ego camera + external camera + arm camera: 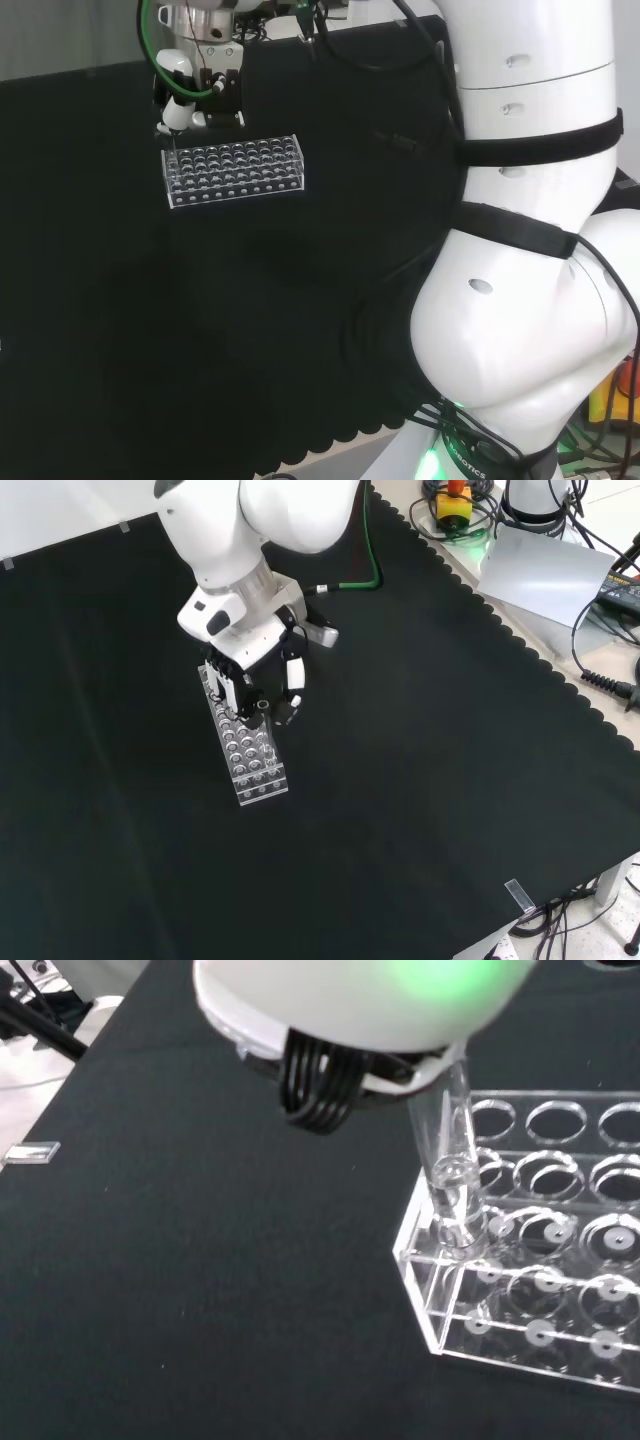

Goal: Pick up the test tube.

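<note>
A clear test tube (448,1160) stands upright at the corner hole of a clear plastic rack (540,1295); I cannot tell whether its lower end is in the hole or just above it. Its upper part runs up under the blurred white hand (350,1010). In the head view the hand (196,92) hangs over the rack's (235,170) far left corner, with a fingertip (175,115) pointing down at the thin tube (170,142). The front view shows the hand (250,675) over the rack's (250,755) upper end, its fingers (291,685) curled, pinching the tube.
Black cloth (420,780) covers the bench around the rack. The rack's other holes look empty in the wrist view. The arm's white links (530,250) stand at the right of the head view. Cables and a grey box (545,565) lie beyond the cloth's scalloped edge.
</note>
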